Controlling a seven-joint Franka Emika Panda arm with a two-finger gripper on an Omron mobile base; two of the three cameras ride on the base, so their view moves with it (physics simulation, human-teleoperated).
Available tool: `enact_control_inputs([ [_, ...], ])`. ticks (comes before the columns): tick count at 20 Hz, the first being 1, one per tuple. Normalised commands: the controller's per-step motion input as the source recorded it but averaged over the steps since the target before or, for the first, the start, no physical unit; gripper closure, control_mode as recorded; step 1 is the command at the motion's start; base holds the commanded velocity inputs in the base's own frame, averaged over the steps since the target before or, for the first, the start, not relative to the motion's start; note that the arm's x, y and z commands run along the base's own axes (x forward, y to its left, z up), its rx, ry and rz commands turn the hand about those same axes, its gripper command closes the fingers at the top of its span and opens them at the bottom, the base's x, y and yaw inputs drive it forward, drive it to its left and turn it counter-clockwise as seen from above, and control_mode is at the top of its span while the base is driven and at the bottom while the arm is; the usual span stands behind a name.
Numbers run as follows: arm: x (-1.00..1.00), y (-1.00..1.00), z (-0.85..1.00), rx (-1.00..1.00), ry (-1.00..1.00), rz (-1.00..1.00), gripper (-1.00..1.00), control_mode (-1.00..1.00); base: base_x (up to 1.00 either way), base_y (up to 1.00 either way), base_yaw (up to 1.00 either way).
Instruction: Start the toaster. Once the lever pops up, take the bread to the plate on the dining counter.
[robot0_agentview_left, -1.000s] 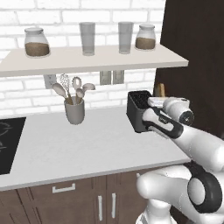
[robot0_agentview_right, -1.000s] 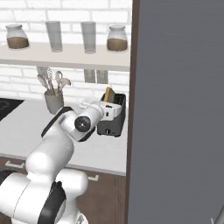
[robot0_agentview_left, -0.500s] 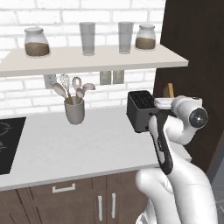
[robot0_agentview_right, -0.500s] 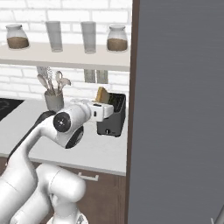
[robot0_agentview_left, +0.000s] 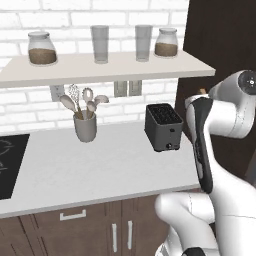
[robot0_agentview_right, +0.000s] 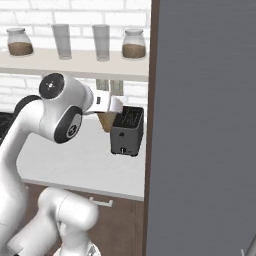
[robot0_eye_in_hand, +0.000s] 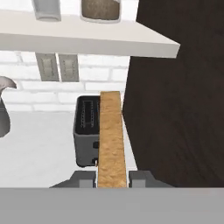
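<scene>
The dark toaster (robot0_agentview_left: 163, 127) (robot0_agentview_right: 127, 133) (robot0_eye_in_hand: 87, 131) stands on the grey worktop beside a tall dark cabinet, its top slots empty. My gripper (robot0_eye_in_hand: 112, 178) (robot0_agentview_right: 108, 111) is shut on the bread (robot0_eye_in_hand: 111, 139), a tan slice seen edge-on between the fingers. The bread (robot0_agentview_right: 105, 121) hangs in the air just in front of the toaster and clear of it. In the left base view my arm hides most of the slice; a tan corner (robot0_agentview_left: 202, 91) peeks above the wrist. The plate and the dining counter are out of view.
A grey utensil cup (robot0_agentview_left: 85, 126) stands left of the toaster. A white shelf (robot0_agentview_left: 100, 67) with jars and glasses hangs overhead. The black hob (robot0_agentview_left: 9, 160) is at far left. The dark cabinet wall (robot0_agentview_right: 200, 125) closes the right side.
The arm has drawn the bread away from the toaster top, toward the base and a little to the right. The elbow has swung up. The toaster has not moved.
</scene>
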Motion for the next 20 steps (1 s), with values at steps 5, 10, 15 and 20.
enact_control_inputs([
  [5, -0.02, 0.00, 0.00, 0.00, 0.00, 0.00, 1.00, -1.00, 0.00, 0.00, 0.00],
  [10, -0.46, 0.00, -0.14, -0.01, 0.01, 0.04, 1.00, -1.00, 0.00, 0.00, 0.00],
  [15, -0.33, 0.01, -0.14, -0.02, 0.01, 0.04, 1.00, 1.00, -0.42, 0.00, 0.06],
  [20, 0.00, 0.00, 0.00, 0.00, 0.00, 0.00, 1.00, 1.00, -0.20, 0.08, 0.04],
])
